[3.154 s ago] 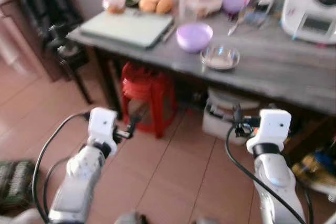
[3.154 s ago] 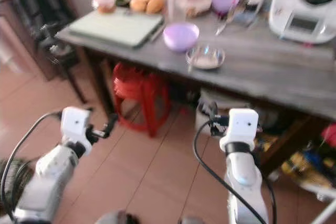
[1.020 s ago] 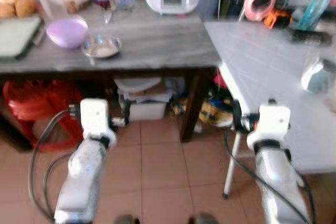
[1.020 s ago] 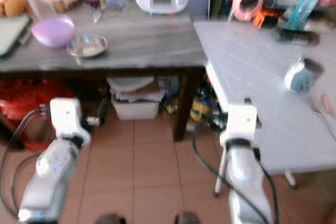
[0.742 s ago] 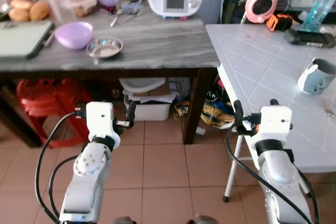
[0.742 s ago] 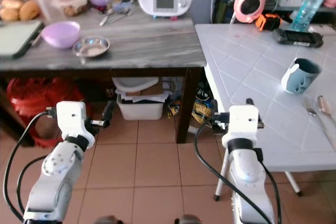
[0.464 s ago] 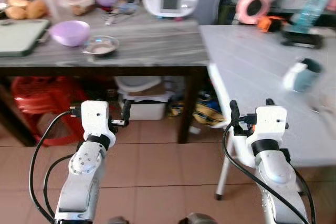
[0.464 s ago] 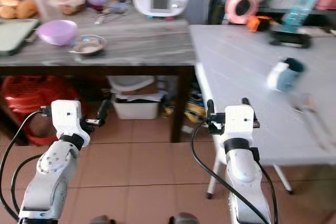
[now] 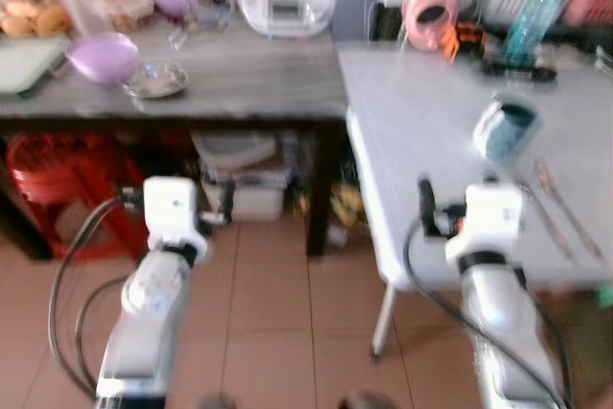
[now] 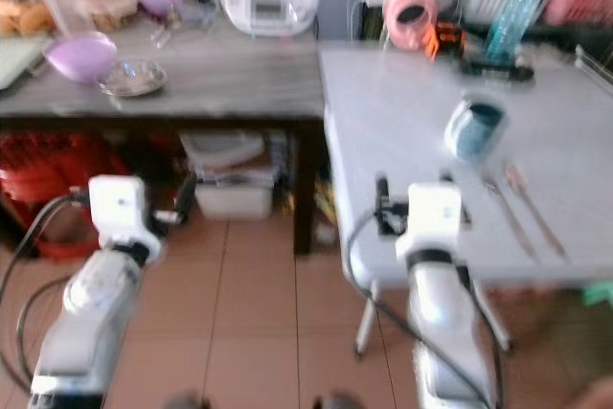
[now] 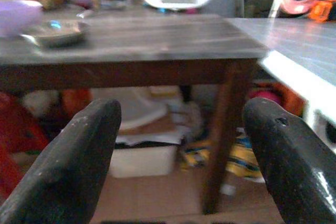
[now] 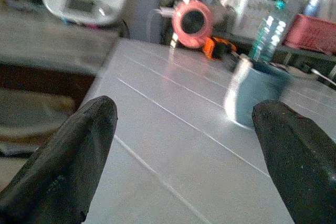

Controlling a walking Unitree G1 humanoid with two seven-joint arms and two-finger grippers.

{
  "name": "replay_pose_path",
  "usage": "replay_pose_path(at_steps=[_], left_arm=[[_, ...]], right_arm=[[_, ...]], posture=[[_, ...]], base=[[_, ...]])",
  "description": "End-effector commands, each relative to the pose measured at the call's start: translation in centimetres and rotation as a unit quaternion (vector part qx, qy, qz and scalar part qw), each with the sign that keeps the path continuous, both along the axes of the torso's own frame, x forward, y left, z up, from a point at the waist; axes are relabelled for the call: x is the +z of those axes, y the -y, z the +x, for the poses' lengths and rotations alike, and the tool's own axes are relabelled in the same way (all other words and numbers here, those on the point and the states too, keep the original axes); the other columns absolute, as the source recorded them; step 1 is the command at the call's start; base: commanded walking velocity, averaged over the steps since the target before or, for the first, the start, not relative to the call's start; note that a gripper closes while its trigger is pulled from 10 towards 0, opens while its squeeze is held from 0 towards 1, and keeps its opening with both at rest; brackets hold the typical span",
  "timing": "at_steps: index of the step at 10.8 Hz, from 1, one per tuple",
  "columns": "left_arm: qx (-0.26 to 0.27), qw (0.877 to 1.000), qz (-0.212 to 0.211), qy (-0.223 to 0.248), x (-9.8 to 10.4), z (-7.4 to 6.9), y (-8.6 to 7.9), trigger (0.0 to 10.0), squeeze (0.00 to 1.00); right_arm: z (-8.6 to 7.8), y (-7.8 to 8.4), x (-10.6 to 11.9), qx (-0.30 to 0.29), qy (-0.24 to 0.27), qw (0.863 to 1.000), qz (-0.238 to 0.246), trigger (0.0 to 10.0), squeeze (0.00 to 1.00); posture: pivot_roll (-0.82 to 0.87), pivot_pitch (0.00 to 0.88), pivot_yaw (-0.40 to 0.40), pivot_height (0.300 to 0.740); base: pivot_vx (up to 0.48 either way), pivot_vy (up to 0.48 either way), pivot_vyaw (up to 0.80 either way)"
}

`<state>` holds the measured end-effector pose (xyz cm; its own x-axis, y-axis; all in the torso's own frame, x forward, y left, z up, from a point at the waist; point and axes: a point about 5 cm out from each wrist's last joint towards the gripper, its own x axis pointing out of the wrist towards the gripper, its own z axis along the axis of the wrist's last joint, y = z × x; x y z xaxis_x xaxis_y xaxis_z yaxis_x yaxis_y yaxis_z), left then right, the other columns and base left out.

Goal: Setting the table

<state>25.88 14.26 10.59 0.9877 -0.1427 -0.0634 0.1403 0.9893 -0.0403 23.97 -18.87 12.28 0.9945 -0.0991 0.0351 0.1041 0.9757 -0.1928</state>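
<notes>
Blue mug (image 9: 506, 127) on white worktop (image 9: 421, 112), cutlery (image 9: 556, 200) just beside the mug, right hand (image 12: 184, 182) fingers apart near the mug, left hand (image 11: 178, 156) fingers apart, empty.

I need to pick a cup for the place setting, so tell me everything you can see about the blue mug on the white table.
The blue mug stands upright on the white tiled table, apart from both grippers. It looks glazed, light blue outside with a darker teal inside, and whether it holds anything cannot be told. In the right wrist view it sits ahead just beyond the tip of the right-hand finger. Two pieces of cutlery lie on the table nearer the robot, not touching it. Blur hides finer detail, including the handle.
</notes>
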Motion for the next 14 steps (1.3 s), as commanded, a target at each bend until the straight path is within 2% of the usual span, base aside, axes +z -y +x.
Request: replay_pose_path(at_steps=[1,4,7,10,12,14], left_arm=[[0.003,1.0,0.011,0.009,0.5,0.2,-0.6,10.0,0.0],[0.027,1.0,0.01,0.002,0.2,-0.2,-1.1,10.0,0.0],[0.046,0.999,0.027,0.009,0.3,-0.7,-1.9,10.0,0.0],[0.027,0.999,0.012,0.03,1.0,-0.2,-1.3,10.0,0.0],[0.007,0.999,-0.001,0.035,1.2,-0.4,-0.9,10.0,0.0],[0.006,0.999,-0.003,0.038,1.2,-0.3,-0.8,10.0,0.0]], right_arm=[[0.2,-0.4,0.4,0.008,0.009,1.0,0.004,10.0,0.0],[0.2,-0.9,0.4,0.025,0.013,1.0,0.013,10.0,0.0],[-0.2,-1.0,0.4,0.029,0.019,0.999,0.014,10.0,0.0],[0.0,-1.4,0.6,0.03,0.026,0.999,0.014,10.0,0.0],[0.0,-1.2,0.6,0.028,0.026,0.999,0.013,10.0,0.0],[0.3,-1.4,0.8,0.031,0.028,0.999,0.018,10.0,0.0]], posture=[[-0.04,0.0,-0.003,0.74],[-0.04,0.0,0.004,0.74],[-0.03,0.0,0.02,0.74],[-0.04,0.0,0.027,0.74],[-0.04,0.0,0.023,0.74],[-0.04,0.0,0.018,0.74]], base=[[0.0,-0.319,0.0],[0.0,-0.314,0.0],[0.0,-0.294,0.0],[0.0,0.0,0.0],[0.0,0.0,0.63],[0.277,0.0,0.0]])
